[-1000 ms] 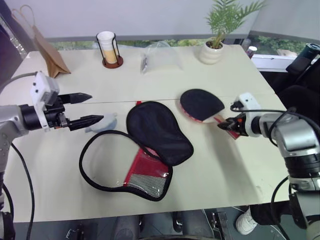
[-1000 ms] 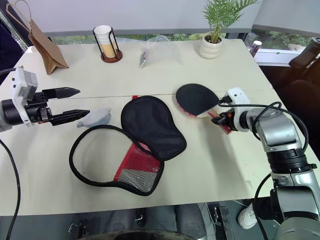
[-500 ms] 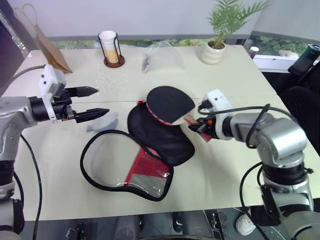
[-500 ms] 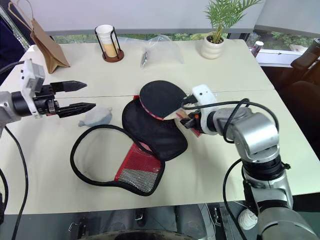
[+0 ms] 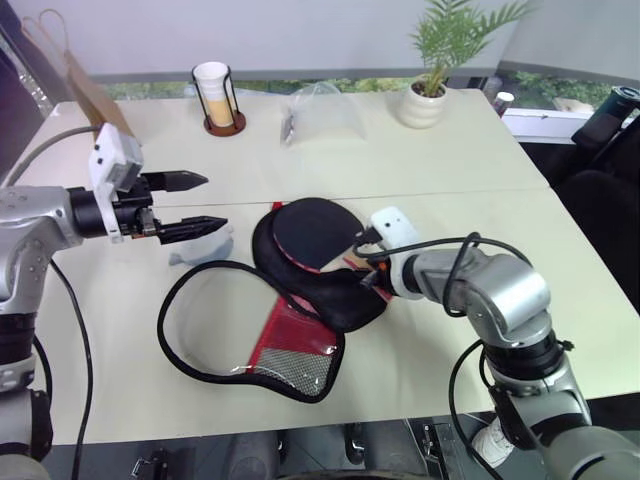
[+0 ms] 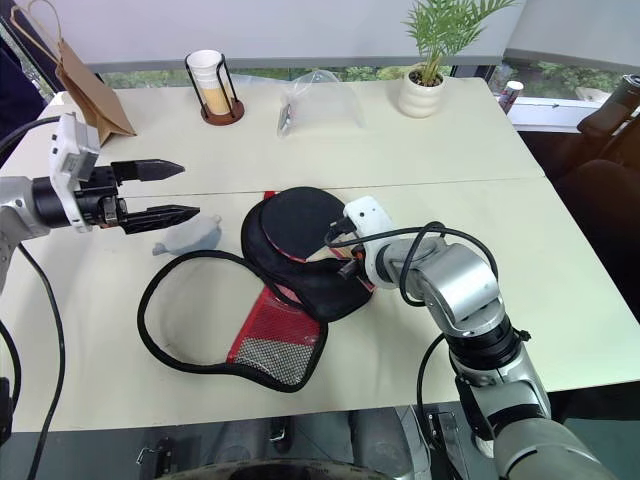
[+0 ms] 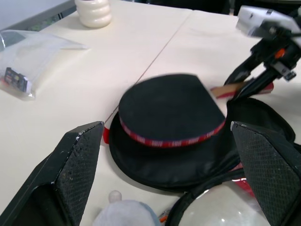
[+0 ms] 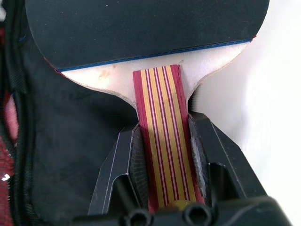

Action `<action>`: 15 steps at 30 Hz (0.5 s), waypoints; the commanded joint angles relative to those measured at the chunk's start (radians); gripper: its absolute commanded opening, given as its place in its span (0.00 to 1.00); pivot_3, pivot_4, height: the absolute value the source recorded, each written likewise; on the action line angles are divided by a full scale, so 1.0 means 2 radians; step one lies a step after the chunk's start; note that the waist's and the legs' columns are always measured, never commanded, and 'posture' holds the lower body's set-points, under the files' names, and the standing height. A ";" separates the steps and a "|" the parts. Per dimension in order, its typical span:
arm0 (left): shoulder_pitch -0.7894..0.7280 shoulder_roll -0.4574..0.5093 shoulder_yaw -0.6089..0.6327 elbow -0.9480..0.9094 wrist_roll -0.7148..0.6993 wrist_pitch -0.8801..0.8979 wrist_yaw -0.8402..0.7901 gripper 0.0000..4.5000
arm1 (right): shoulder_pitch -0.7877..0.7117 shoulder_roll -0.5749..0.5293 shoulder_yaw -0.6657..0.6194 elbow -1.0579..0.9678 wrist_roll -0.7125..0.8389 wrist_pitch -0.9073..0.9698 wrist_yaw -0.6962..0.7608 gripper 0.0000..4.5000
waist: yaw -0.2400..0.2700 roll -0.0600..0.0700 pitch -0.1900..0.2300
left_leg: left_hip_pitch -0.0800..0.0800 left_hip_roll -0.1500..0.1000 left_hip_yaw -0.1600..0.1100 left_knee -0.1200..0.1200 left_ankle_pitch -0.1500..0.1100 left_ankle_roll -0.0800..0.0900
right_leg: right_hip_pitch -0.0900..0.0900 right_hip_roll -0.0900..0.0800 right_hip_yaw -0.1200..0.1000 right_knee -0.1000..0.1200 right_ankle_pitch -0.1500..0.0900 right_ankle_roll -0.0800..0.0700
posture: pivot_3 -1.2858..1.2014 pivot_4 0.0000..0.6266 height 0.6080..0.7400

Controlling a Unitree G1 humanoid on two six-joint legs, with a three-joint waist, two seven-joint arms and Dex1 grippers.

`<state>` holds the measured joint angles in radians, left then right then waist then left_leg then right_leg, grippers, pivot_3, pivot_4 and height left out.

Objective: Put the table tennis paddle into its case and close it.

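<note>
The table tennis paddle (image 5: pixel 318 230), black blade with a red edge, hangs low over the upper end of the case's black half (image 5: pixel 335 290). My right gripper (image 5: pixel 368 272) is shut on its striped wooden handle (image 8: pixel 162 136), with a finger on each side. The case lies unzipped on the table. Its flap with the red panel and mesh window (image 5: pixel 292 350) is spread toward the front edge, and its black rim (image 5: pixel 175 300) loops out to the left. My left gripper (image 5: pixel 213 200) hovers open to the left of the case, just above a small grey plush toy (image 5: pixel 203 250).
Along the table's far edge stand a brown paper bag (image 5: pixel 95 100), a cup in a wire holder (image 5: pixel 218 95), a clear plastic bag (image 5: pixel 320 110) and a potted plant (image 5: pixel 430 90). A seam (image 5: pixel 450 192) crosses the tabletop.
My right gripper has carried the paddle leftward, from the bare table right of the case to above the case's black half. The left gripper has hardly moved.
</note>
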<state>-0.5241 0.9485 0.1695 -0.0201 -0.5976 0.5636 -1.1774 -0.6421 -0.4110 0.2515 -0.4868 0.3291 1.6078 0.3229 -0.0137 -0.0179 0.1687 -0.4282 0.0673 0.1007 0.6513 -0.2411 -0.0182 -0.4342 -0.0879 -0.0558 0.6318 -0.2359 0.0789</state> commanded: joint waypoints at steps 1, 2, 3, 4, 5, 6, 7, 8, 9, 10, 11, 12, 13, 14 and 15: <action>-0.013 0.004 0.001 -0.003 0.005 -0.002 -0.004 1.00 | -0.017 0.002 0.008 -0.017 0.013 0.003 -0.003 0.19 | 0.000 0.000 0.000 | 0.000 0.000 0.000 0.000 0.000 0.000 | 0.000 0.000 0.000 0.000 0.000 0.000 | 0.52 0.24 1.00; -0.013 0.003 0.000 -0.004 0.004 -0.002 -0.003 1.00 | -0.019 0.002 0.011 -0.018 0.016 0.003 -0.003 0.19 | 0.000 0.000 0.000 | 0.000 0.000 0.000 0.000 0.000 0.000 | 0.000 0.000 0.000 0.000 0.000 0.000 | 0.52 0.24 1.00; -0.012 0.003 0.000 -0.005 0.004 -0.002 -0.004 1.00 | -0.021 0.005 0.015 -0.017 0.018 0.003 -0.005 0.19 | 0.000 0.000 0.000 | 0.000 0.000 0.000 0.000 0.000 0.000 | 0.000 0.000 0.000 0.000 0.000 0.000 | 0.52 0.24 1.00; -0.011 0.003 0.001 -0.006 0.004 -0.002 -0.003 1.00 | -0.022 0.007 0.016 -0.017 0.020 0.003 -0.007 0.19 | -0.001 0.000 0.000 | 0.000 0.000 0.000 0.000 0.000 0.000 | 0.000 0.000 0.000 0.000 0.000 0.000 | 0.52 0.24 1.00; -0.011 0.002 0.001 -0.007 0.003 -0.001 -0.003 1.00 | -0.023 0.008 0.017 -0.016 0.022 0.003 -0.008 0.19 | -0.001 0.000 0.000 | 0.000 0.000 0.000 0.000 0.000 0.000 | 0.000 0.000 0.000 0.000 0.000 0.000 | 0.52 0.24 1.00; -0.010 0.002 0.001 -0.008 0.003 0.000 -0.002 1.00 | -0.022 0.010 0.017 -0.016 0.027 0.003 -0.010 0.19 | -0.001 0.000 0.000 | 0.000 0.000 0.000 0.000 0.000 0.000 | 0.000 0.000 0.000 0.000 0.000 0.000 | 0.52 0.24 1.00; -0.007 0.003 0.002 -0.009 0.002 0.000 -0.003 1.00 | -0.022 0.012 0.017 -0.016 0.031 0.003 -0.012 0.19 | -0.001 0.000 0.000 | 0.000 0.000 0.000 0.000 0.000 0.000 | 0.000 0.000 0.000 0.000 0.000 0.000 | 0.52 0.24 1.00; -0.005 0.003 0.003 -0.010 0.001 0.000 -0.003 1.00 | -0.022 0.013 0.016 -0.016 0.035 0.003 -0.013 0.19 | -0.001 0.000 0.000 | 0.000 0.000 0.000 0.000 0.000 0.000 | 0.000 0.000 0.000 0.000 0.000 0.000 | 0.52 0.24 1.00; -0.003 0.003 0.003 -0.011 0.001 0.001 -0.003 1.00 | -0.022 0.014 0.016 -0.016 0.038 0.003 -0.015 0.19 | -0.001 0.000 0.000 | 0.000 0.000 0.000 0.000 0.000 0.000 | 0.000 0.000 0.000 0.000 0.000 0.000 | 0.52 0.24 1.00; -0.002 0.003 0.004 -0.011 0.001 0.001 -0.004 1.00 | -0.021 0.015 0.015 -0.015 0.041 0.003 -0.019 0.19 | -0.001 0.000 0.000 | 0.000 0.000 0.000 0.000 0.000 0.000 | 0.000 0.000 0.000 0.000 0.000 0.000 | 0.52 0.24 1.00; -0.001 0.004 0.003 -0.012 0.001 0.002 -0.003 1.00 | -0.021 0.018 0.013 -0.011 0.044 0.003 -0.025 0.19 | -0.001 0.000 0.000 | 0.000 0.000 0.000 0.000 0.000 0.000 | 0.000 0.000 0.000 0.000 0.000 0.000 | 0.52 0.24 1.00; 0.000 0.004 0.003 -0.012 0.001 0.002 -0.003 1.00 | -0.020 0.020 0.011 -0.007 0.045 0.003 -0.030 0.19 | -0.001 0.000 0.000 | 0.000 0.000 0.000 0.000 0.000 0.000 | 0.000 0.000 0.000 0.000 0.000 0.000 | 0.52 0.24 1.00; 0.000 0.004 0.003 -0.013 0.000 0.003 -0.003 1.00 | -0.020 0.021 0.010 -0.005 0.048 0.003 -0.034 0.19 | -0.001 0.000 0.000 | 0.000 0.000 0.000 0.000 0.000 0.000 | 0.000 0.000 0.000 0.000 0.000 0.000 | 0.52 0.24 1.00; 0.000 0.003 0.002 -0.013 0.000 0.003 -0.003 1.00 | -0.020 0.023 0.008 -0.002 0.051 0.003 -0.037 0.19 | -0.001 0.000 0.000 | 0.000 0.000 0.000 0.000 0.000 0.000 | 0.000 0.000 0.000 0.000 0.000 0.000 | 0.52 0.24 1.00; 0.000 0.004 0.002 -0.013 0.001 0.003 -0.003 1.00 | -0.021 0.024 0.008 0.000 0.052 0.003 -0.041 0.19 | -0.001 0.000 0.000 | 0.000 0.000 0.000 0.000 0.000 0.000 | 0.000 0.000 0.000 0.000 0.000 0.000 | 0.52 0.24 1.00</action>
<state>-0.5179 0.9482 0.1688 -0.0208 -0.5968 0.5668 -1.1794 -0.6605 -0.3720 0.2976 -0.4661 0.4182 1.6078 0.2553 -0.0160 -0.0179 0.1687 -0.4281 0.0673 0.1005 0.6511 -0.2411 -0.0182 -0.4343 -0.0879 -0.0559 0.6317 -0.2359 0.0788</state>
